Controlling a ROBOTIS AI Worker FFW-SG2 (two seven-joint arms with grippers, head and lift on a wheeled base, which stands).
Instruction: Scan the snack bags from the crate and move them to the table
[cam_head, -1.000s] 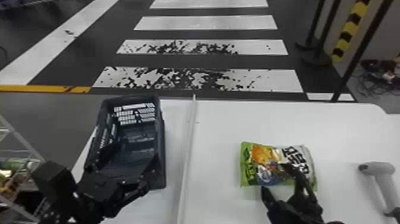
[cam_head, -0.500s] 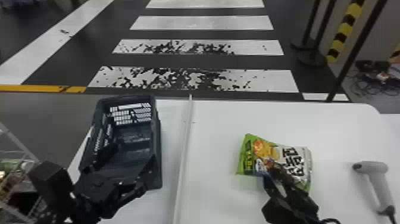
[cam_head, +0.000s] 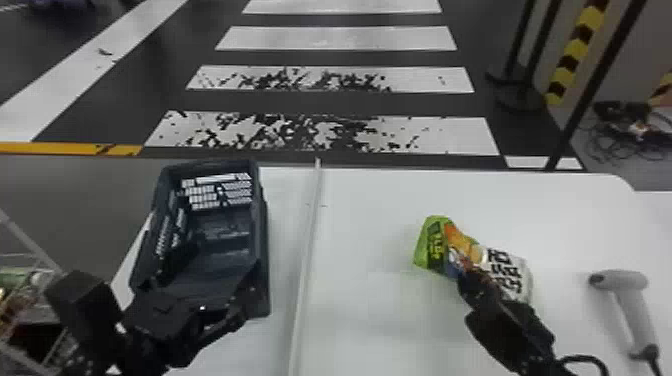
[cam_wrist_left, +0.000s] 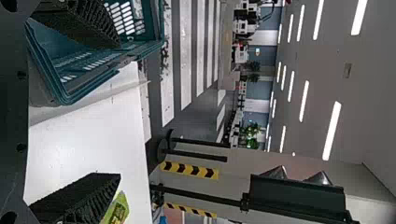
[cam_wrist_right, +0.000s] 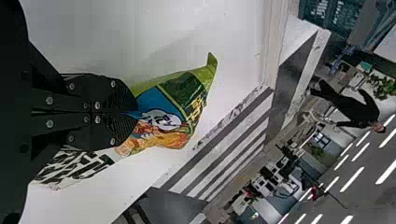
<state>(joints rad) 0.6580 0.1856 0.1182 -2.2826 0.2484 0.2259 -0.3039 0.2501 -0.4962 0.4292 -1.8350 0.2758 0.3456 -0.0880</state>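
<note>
Your right gripper (cam_wrist_right: 134, 112) is now clamping the soft green, orange and white plastic snack bag (cam_head: 429, 247) between its flat black fingers, where a second ago those fingers were hovering spread over it while it was lying broad side up. Since then the bag has been turning and creasing: its green end is now pointing away toward the far side of the white bench (cam_head: 370, 325) and its white printed part is slanting back beside the fingers. The bag is sitting on the right of the long pale divider strip (cam_head: 311, 230), well apart from the dark blue slatted plastic crate (cam_head: 265, 250); whether it is hanging just above the bench or still touching it, you cannot tell. For the task, this is probably meaning that you are moving from reaching to handling, and the likely next step is turning a code toward the light grey gun-shaped scanner (cam_head: 620, 281), which is lying on the bench to the right. You are pinching near the bag's middle, so the loose ends are likely to be folding and hiding the code. Meanwhile, your left gripper (cam_wrist_left: 117, 111) is waiting by the crate, its fingers standing wide apart.
</note>
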